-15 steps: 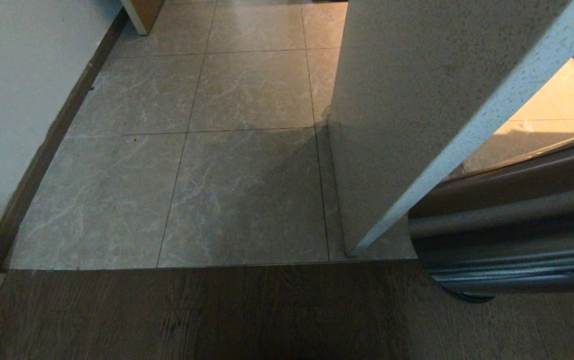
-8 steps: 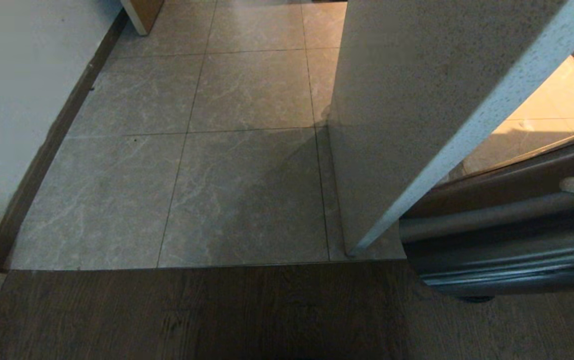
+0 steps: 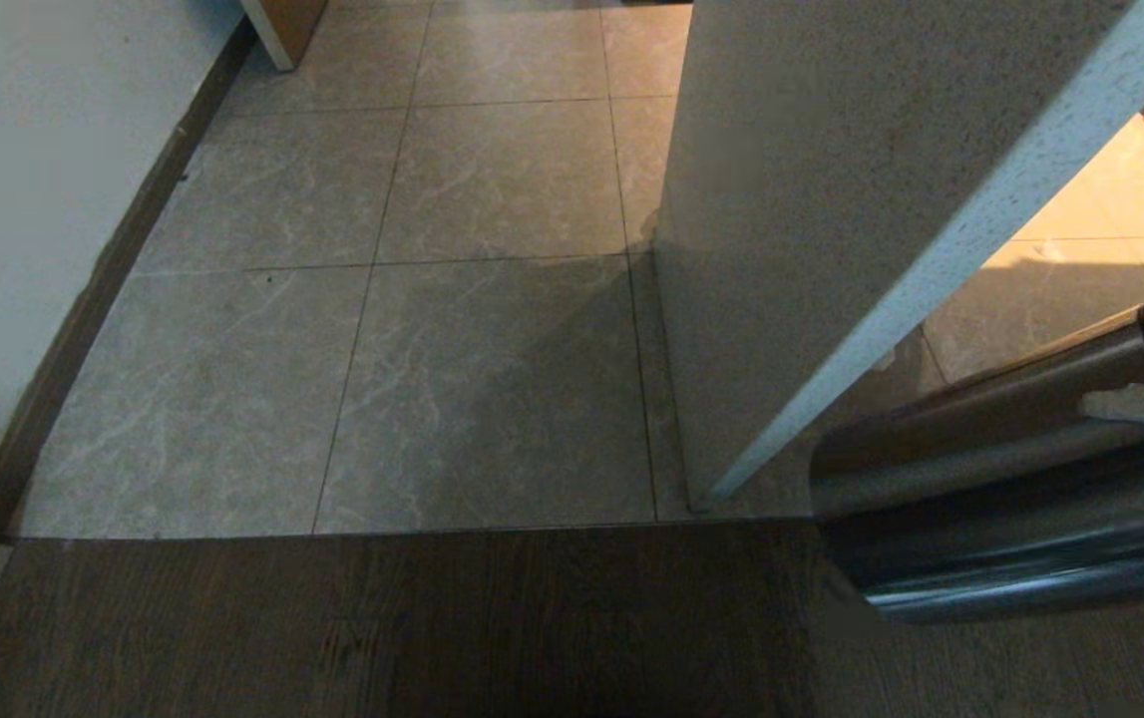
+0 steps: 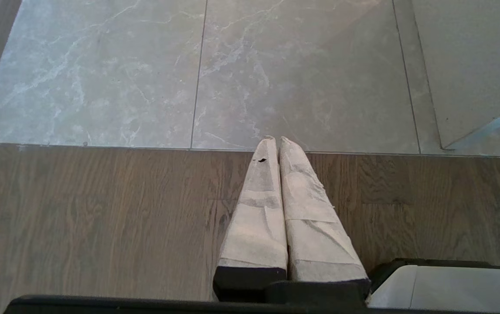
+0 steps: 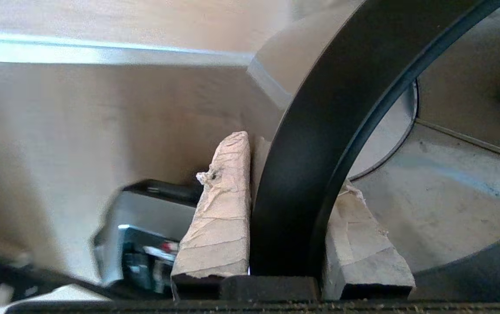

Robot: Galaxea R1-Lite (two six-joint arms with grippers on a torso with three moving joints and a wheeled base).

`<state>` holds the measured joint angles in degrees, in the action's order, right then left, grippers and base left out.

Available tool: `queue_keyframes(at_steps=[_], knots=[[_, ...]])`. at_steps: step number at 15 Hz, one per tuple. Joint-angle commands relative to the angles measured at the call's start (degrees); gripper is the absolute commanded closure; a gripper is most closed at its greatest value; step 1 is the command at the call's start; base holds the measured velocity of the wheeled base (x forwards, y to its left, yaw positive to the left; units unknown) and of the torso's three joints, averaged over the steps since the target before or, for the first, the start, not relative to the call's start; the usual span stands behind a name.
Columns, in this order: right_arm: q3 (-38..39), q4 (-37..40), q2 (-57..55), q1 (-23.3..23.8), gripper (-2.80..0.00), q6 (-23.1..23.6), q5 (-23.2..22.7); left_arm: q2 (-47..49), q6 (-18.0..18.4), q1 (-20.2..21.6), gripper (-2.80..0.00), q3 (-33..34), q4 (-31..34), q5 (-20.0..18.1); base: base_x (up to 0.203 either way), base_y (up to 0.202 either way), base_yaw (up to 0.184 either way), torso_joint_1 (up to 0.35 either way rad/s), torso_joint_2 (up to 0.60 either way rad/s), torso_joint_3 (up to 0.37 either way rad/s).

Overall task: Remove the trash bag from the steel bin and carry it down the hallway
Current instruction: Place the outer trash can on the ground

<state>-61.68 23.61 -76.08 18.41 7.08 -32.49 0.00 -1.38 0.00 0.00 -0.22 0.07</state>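
- Dark wood-grain flooring fills the bottom of the head view, meeting grey-beige marble-look tiles of the hallway at a straight seam.
- At lower right the steel bin lies tilted on its side, cut off by the right edge; its black rim is pinched between the right gripper's taped fingers, one outside, one inside.
- Inside the bin only bare metal shows; the trash bag is nowhere visible.
- Left gripper hangs over the wood floor, fingers pressed together.
- A speckled wall corner blocks the right; a white wall with dark baseboard runs up the left.
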Motion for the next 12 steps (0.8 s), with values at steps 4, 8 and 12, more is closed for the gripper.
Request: queue_keyframes(at_steps=[4, 8, 12], knots=[[3.1, -6.7, -7.1, 2.3, 0.00, 4.5, 3.3, -0.1, 0.0, 0.0, 0.00, 0.0, 0.0, 0.0, 0.000, 0.000, 0.000, 0.000, 0.00, 0.000], [4.4, -19.9, -15.6, 3.1, 0.00, 7.6, 6.3, 0.0, 0.0, 0.0, 0.00, 0.1, 0.0, 0.0, 0.000, 0.000, 0.000, 0.000, 0.00, 0.000], [6.5, -28.8, -21.2, 0.5, 0.00, 7.0, 6.2, 0.0, 0.0, 0.0, 0.00, 0.0, 0.0, 0.0, 0.000, 0.000, 0.000, 0.000, 0.00, 0.000]])
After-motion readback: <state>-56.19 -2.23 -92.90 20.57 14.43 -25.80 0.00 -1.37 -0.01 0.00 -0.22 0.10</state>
